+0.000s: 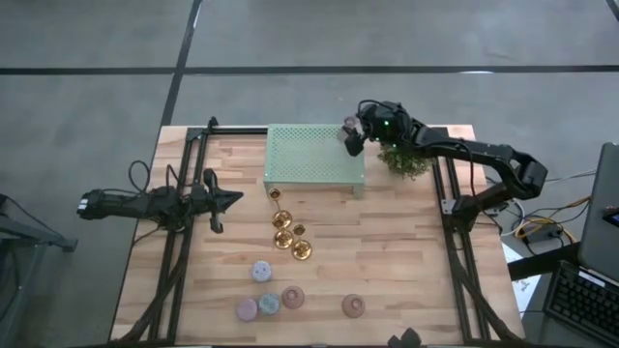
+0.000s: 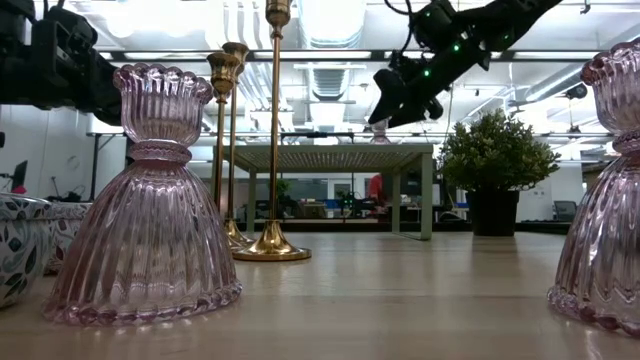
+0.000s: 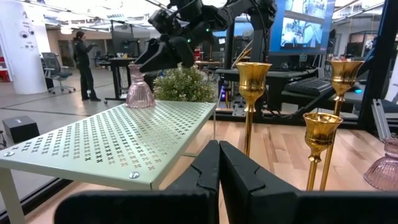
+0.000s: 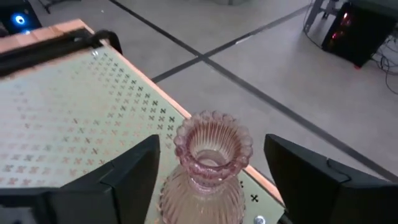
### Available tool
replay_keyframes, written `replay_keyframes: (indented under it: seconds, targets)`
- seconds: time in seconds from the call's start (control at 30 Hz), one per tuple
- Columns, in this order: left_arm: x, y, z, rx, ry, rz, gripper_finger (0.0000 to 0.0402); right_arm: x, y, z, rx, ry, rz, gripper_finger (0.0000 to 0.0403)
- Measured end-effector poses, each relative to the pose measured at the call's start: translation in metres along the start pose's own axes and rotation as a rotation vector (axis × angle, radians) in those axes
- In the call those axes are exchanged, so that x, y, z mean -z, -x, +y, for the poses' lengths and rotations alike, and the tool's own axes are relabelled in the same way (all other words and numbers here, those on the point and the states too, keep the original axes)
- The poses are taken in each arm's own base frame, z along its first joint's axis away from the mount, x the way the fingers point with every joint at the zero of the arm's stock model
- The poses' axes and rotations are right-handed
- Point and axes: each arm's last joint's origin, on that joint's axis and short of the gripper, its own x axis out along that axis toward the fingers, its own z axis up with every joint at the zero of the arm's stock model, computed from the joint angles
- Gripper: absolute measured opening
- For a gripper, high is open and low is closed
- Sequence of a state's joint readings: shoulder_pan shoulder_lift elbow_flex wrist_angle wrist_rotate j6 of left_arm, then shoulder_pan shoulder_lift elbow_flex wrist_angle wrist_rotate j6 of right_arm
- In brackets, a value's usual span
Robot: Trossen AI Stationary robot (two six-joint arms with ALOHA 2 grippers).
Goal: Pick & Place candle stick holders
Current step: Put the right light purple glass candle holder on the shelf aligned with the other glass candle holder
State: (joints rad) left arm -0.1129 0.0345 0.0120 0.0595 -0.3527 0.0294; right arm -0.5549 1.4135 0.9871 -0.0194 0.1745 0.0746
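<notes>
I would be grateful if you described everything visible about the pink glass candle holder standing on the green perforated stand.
The pink glass candle holder is clear, pinkish ribbed glass: a scalloped cup on a narrow neck over a flared, bell-shaped skirt. It stands upright near the far right corner of the mint-green perforated stand, close to the edge, with its base on the stand's top. The right gripper is open around it, one finger on either side, neither touching the glass. A small bushy plant sits just to the right of the stand.
</notes>
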Motion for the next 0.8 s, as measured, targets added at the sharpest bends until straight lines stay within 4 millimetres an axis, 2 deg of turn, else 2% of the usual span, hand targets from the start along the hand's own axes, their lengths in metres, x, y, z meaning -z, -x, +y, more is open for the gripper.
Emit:
replay_keyframes:
  seconds: [0.37,0.63,0.8]
  targets:
    - [0.0,0.0,0.0,0.0,0.0,0.0,0.001,-0.018,0.039,0.002,-0.056,0.012,-0.081,0.0333]
    - [0.0,0.0,0.0,-0.001,0.0,0.0,0.001,-0.022,0.077,0.034,-0.471,0.095,-0.097,0.0332]
    - [0.0,0.0,0.0,-0.001,0.0,0.0,0.001,-0.013,0.101,0.057,-0.714,0.176,-0.035,0.0327]
